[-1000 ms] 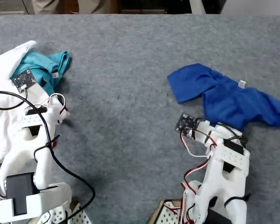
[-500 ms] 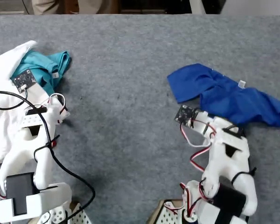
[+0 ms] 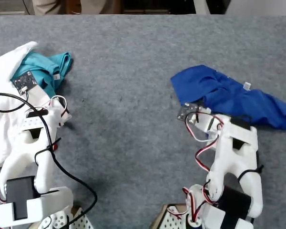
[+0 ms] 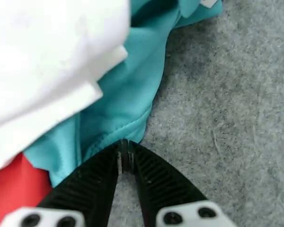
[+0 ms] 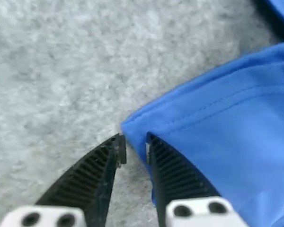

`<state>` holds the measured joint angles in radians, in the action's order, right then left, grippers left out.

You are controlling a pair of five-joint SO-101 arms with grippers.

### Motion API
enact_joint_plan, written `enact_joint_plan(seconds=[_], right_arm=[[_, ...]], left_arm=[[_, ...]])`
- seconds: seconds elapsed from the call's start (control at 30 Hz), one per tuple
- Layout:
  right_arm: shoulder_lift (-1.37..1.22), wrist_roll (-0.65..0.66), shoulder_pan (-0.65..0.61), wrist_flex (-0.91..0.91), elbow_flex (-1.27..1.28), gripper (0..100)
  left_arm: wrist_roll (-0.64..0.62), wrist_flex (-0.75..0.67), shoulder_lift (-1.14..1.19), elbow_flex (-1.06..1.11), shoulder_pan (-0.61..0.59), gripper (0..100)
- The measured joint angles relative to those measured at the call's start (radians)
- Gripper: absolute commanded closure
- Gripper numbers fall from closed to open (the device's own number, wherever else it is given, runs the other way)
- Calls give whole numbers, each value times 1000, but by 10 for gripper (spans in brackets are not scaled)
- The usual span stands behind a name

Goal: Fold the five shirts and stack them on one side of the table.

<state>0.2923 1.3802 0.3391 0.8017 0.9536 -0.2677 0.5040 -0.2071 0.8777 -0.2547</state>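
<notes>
At three o'clock on the table (image 3: pixel 133 57), the blue shirt (image 3: pixel 238 102) lies rumpled; it looks soft, light and sure to sag. The right gripper (image 5: pixel 132 142) has its jaws narrowly apart at the corner hem, probably the best hold. The left gripper (image 4: pixel 126 158) is closed at the teal shirt (image 4: pixel 128 94).

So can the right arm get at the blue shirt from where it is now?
Probably yes: the right hand sits open right at a corner of the blue shirt, with nothing in between.
</notes>
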Motion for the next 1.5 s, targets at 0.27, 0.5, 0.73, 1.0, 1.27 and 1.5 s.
enact_joint_plan(seconds=[0.27,0.5,0.73,1.0,1.27,1.5], right_arm=[[0,-28,-2,29,-38,904],[0,-28,-2,29,-38,903],[-58,-28,-52,29,-38,866],[-232,-28,-55,34,-138,865],[-249,-28,-55,35,-155,875],[-259,-29,-54,26,-170,977]], left_arm=[[0,0,0,0,0,980],[0,0,0,0,0,980],[0,0,0,0,0,980],[0,0,0,0,0,980],[0,0,3,0,2,980],[0,0,3,0,2,980]])
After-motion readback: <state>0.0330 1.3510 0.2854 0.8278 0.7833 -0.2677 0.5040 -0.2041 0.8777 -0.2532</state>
